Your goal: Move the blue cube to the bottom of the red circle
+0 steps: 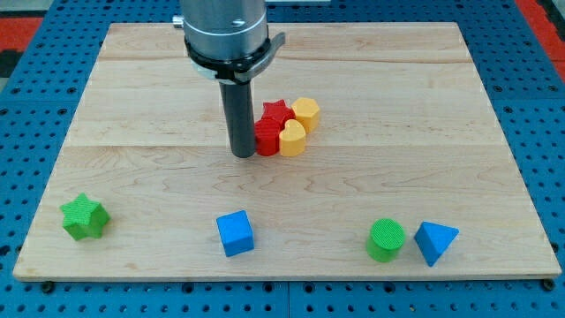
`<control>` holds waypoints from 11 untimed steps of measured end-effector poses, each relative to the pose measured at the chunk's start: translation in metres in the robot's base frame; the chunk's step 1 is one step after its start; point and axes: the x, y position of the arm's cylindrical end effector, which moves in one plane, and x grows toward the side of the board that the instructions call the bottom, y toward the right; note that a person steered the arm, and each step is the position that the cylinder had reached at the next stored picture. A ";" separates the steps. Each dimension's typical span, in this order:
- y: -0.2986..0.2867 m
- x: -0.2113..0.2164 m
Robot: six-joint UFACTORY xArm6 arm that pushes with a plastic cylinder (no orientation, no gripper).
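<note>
The blue cube (236, 233) lies near the view's bottom, left of centre. The red circle (267, 139) sits in the middle of the board, in a tight cluster with a red star (276, 113), a yellow heart (292, 138) and a yellow hexagon (305, 113). My tip (243, 154) rests on the board right beside the red circle's left side, seemingly touching it. The tip is well above the blue cube in the view.
A green star (85, 216) lies at the bottom left. A green cylinder (386, 239) and a blue triangle (435, 241) lie at the bottom right. The wooden board (132, 106) is edged by a blue perforated table.
</note>
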 end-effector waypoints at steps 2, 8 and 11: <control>-0.018 0.022; -0.008 0.162; 0.007 0.117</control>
